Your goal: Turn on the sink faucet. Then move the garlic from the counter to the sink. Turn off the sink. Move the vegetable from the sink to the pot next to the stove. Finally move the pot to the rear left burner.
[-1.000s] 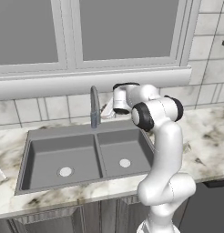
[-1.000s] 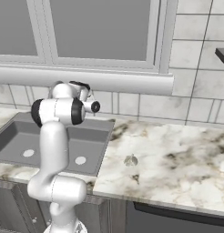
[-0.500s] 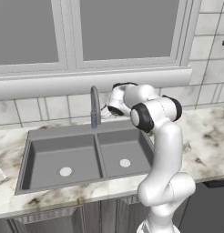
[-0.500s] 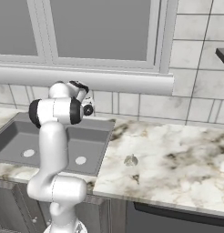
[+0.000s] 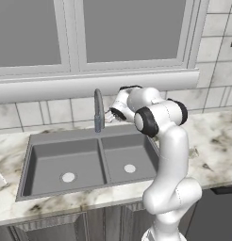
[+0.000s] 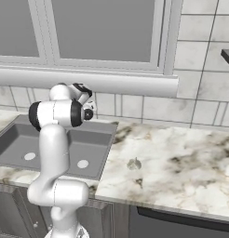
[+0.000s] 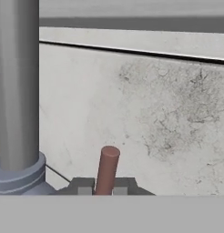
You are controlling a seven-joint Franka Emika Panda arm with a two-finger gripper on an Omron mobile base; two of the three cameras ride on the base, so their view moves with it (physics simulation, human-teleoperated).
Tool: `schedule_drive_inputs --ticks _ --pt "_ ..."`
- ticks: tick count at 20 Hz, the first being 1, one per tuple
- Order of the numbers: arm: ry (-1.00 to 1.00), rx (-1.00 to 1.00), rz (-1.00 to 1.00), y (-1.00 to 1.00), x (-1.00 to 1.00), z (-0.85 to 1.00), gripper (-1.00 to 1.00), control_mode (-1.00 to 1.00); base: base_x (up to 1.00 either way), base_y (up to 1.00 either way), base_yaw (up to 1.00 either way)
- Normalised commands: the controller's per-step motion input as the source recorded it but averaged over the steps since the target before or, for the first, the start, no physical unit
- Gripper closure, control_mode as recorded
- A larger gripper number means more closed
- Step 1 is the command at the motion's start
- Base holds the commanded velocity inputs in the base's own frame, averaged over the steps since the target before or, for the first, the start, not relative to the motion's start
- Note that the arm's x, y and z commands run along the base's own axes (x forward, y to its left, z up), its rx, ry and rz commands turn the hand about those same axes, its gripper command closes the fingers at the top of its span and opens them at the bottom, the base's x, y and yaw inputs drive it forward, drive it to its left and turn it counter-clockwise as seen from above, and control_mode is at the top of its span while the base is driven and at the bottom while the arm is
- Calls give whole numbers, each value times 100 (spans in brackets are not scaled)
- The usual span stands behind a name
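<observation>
Marble tabletop [image 6: 181,158] behind sink [image 5: 80,160]: closed end effector [image 7: 103,191] seemingly at faucet [image 5: 98,110] lever [image 7: 107,169]; may slip off w/o turning water on

One faucet [image 5: 98,110], one two-basin sink [image 5: 66,155], one garlic [image 6: 133,163]

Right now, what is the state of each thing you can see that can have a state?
Faucet: upright, no water running.
Faucet handle: reddish lever, standing between the fingertips.
Gripper: shut around the faucet lever, close beside the faucet.
Sink: both basins dry, nothing inside.
Garlic: lying on the counter, right of the sink.
</observation>
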Motion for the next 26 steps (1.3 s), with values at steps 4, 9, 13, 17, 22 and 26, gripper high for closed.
schedule_drive_inputs --ticks 4,9,13,17,22,26 --pt "4 6 -4 -57 0 -24 100 -100 0 0 0" --pt "4 6 -4 -60 0 -24 100 -100 0 0 0" --pt "1 5 -4 -65 0 -27 100 -100 0 0 0" --pt "1 4 -4 -68 0 -29 100 -100 0 0 0" --pt "0 3 -3 -69 0 -32 100 -100 0 0 0" --pt "1 2 -4 -71 0 -33 100 -100 0 0 0"
